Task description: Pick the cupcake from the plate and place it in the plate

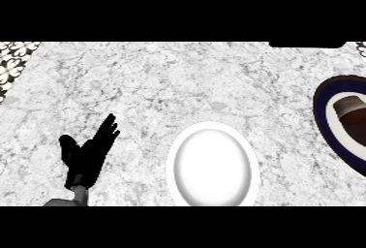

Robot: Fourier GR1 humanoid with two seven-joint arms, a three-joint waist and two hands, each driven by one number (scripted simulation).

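Marble counter [178, 87]: cupcake [352, 114] lies far right of left robot hand [85, 155].

The counter [178, 82] is lit evenly and brightly, with almost no shadows cast. The white plate [212, 167] is washed out and stretched tall.

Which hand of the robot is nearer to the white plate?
Left. The left hand rests open on the counter, to the left of the white plate and apart from it. The right hand is not in view, so its distance cannot be judged.
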